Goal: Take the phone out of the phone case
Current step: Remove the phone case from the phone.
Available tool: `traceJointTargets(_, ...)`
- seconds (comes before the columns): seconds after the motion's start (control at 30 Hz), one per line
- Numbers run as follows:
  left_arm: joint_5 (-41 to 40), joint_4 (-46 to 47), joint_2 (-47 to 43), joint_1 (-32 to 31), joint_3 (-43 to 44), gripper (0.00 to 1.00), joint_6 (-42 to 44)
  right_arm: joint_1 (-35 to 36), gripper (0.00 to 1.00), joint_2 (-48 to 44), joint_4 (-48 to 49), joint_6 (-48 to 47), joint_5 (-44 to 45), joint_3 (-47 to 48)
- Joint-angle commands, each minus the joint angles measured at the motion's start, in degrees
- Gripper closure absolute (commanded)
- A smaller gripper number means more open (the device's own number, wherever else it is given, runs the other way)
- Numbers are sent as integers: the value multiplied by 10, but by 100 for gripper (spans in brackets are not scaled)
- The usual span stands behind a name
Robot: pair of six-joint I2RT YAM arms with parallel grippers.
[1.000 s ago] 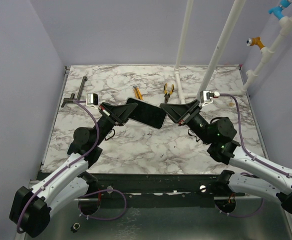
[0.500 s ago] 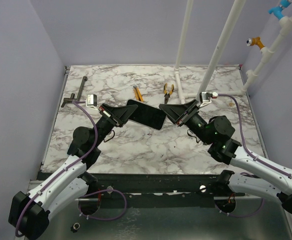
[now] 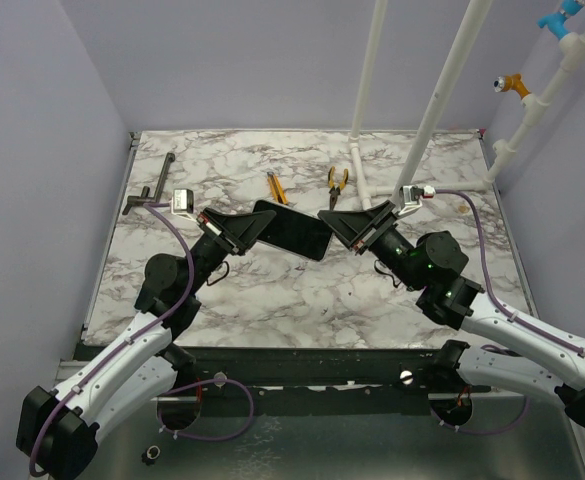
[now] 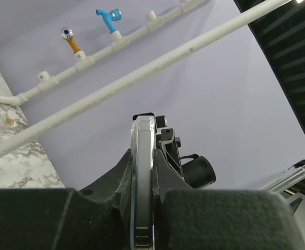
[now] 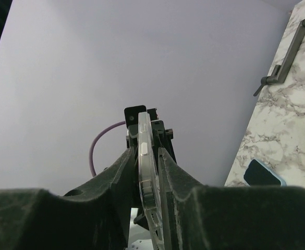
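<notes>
Phone: a dark slab held up over the bench, spanning the gap between my two arms. Both wrist views show it edge-on.
Case: a clear rim wrapped around the phone's edge. The phone sits inside it and has not been taken out.
Left jaws: clamped on the phone's left end, with one finger pressed to each face. In my left wrist view the phone's silvery edge runs straight up between the fingers.
Right jaws: slightly open around the phone's right end and closing, with the clear rim not yet pinched between the two fingers.
Pliers: yellow handles, lying on the bench just behind the phone's right end.
Yellow tool: thin, lying just behind the phone's left end. I cannot tell what kind of tool it is.
Black bar: lying flat, well to the left of the phone.
White pipes: rising behind the phone and to its right.
</notes>
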Motion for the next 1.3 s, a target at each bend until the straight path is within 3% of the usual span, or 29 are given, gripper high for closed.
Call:
traceJointTargets(0.0, 7, -15, -7, 2, 11, 100, 18, 0, 74, -6, 28, 16, 14, 6)
traceJointTargets(0.23, 5, -16, -13, 2, 4, 100, 20, -2, 85, -5, 46, 34, 4, -3)
traceJointTargets(0.67, 3, -8, 2, 2, -12, 100, 72, -30, 93, 27, 235, 208, -94, -61)
traceJointTargets(0.97, -15, 84, 13, 2, -41, 100, 126, -32, 96, 73, 320, 261, -141, -63)
traceJointTargets(1.27, -6, 160, 63, 2, -40, 100, 92, -32, 100, 127, 380, 277, -189, -37)
